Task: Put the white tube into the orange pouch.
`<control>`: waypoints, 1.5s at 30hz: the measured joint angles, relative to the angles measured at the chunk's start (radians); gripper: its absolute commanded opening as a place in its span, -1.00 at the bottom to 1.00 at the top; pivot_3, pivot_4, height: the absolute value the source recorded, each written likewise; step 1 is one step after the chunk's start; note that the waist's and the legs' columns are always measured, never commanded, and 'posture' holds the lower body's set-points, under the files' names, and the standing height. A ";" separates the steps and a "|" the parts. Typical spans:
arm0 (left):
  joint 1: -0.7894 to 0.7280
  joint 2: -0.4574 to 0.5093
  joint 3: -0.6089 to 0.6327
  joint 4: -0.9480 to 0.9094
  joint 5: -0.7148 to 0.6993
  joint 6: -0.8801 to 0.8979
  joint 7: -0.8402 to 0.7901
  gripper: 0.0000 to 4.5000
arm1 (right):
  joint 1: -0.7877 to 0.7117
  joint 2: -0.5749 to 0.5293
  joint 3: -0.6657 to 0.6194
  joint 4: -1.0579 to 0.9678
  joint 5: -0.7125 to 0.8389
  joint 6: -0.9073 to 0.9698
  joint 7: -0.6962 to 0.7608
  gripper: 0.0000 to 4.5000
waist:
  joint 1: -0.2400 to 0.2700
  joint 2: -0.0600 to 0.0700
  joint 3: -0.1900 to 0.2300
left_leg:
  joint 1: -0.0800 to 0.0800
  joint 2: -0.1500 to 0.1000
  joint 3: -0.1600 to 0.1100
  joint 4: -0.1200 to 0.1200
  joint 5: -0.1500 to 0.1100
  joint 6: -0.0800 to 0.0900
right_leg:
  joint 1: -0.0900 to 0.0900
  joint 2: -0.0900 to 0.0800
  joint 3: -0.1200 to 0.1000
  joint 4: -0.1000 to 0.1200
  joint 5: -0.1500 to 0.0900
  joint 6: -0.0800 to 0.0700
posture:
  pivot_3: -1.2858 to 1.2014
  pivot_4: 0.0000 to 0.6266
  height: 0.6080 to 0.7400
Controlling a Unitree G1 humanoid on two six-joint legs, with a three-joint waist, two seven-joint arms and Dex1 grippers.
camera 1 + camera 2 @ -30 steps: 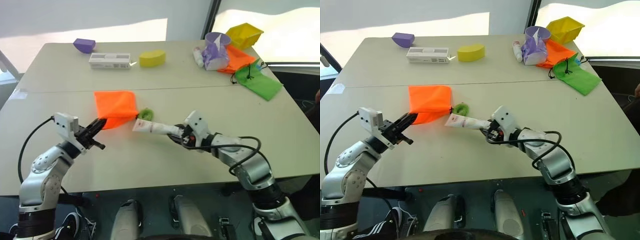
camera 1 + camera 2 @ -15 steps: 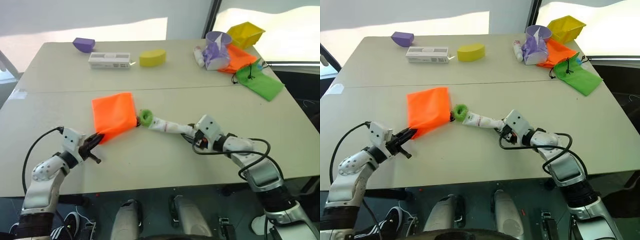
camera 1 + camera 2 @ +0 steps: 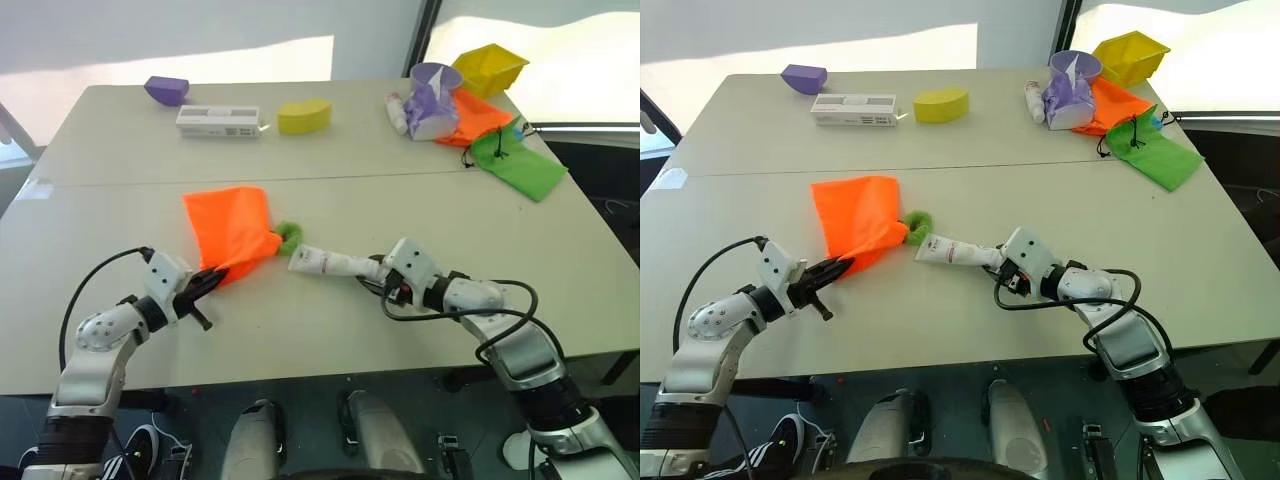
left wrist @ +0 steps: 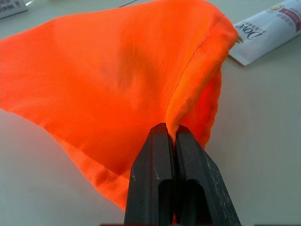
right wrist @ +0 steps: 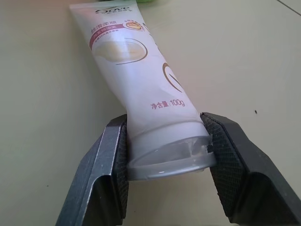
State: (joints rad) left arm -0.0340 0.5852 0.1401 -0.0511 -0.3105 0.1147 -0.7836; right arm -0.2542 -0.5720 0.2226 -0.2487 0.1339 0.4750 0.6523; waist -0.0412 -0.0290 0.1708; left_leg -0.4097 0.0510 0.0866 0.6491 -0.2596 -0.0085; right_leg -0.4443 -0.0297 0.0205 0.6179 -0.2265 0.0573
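Where the pale table (image 3: pixel 330 320) spreads below the head camera, lying crumpled near its middle: the orange pouch (image 3: pixel 232 228), soft matte fabric, near corner pinched in the clenched left gripper (image 3: pixel 212 281); just beside its right edge, a small green ring (image 3: pixel 290 234); pointing flat end first at that ring, the white tube (image 3: pixel 330 263), slim and smooth, cap end clamped in the right gripper (image 3: pixel 378 270)

At the far right corner, a green pouch (image 3: pixel 520 163), a second orange pouch (image 3: pixel 470 118), a yellow bin (image 3: pixel 487 68)

Along the left wrist, two flat black fingers (image 4: pixel 153 183) pressed tight on a seamed fold of woven orange cloth

Along the right wrist, textured black pads (image 5: pixel 120 160) squeezing the glossy tube just above its translucent round cap, pink-banded print further up
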 measured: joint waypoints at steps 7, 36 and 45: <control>-0.011 -0.011 0.041 -0.053 -0.119 0.116 0.001 -1.00 | 0.053 -0.025 -0.037 -0.072 0.135 0.082 0.126 -0.17 | 0.003 0.000 0.000 | 0.000 0.000 -0.001 0.001 0.000 0.000 | 0.000 0.002 -0.001 0.001 0.000 0.001 | 0.03 -0.52 1.00; -0.029 -0.040 0.060 -0.123 -0.167 0.211 0.028 -1.00 | 0.014 0.296 0.086 -0.146 0.057 0.223 -0.213 -0.17 | -0.001 0.000 0.000 | 0.001 0.000 -0.001 0.013 0.000 0.000 | 0.000 0.001 0.000 0.013 0.000 0.000 | 0.03 -0.52 1.00; -0.017 -0.065 0.037 -0.197 -0.182 0.252 0.058 -1.00 | -0.025 0.308 0.097 -0.141 0.053 0.281 -0.216 -0.17 | 0.004 0.000 0.000 | 0.000 -0.002 0.000 0.013 0.000 0.000 | 0.001 0.000 0.000 0.012 0.000 0.000 | 0.03 -0.52 1.00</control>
State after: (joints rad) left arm -0.0507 0.5204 0.1772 -0.2482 -0.4922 0.3666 -0.7260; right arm -0.2791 -0.2642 0.3194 -0.3901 0.1871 0.7562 0.4366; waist -0.0377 -0.0294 0.1705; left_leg -0.4094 0.0495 0.0862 0.6621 -0.2596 -0.0085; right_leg -0.4432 -0.0295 0.0207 0.6298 -0.2267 0.0575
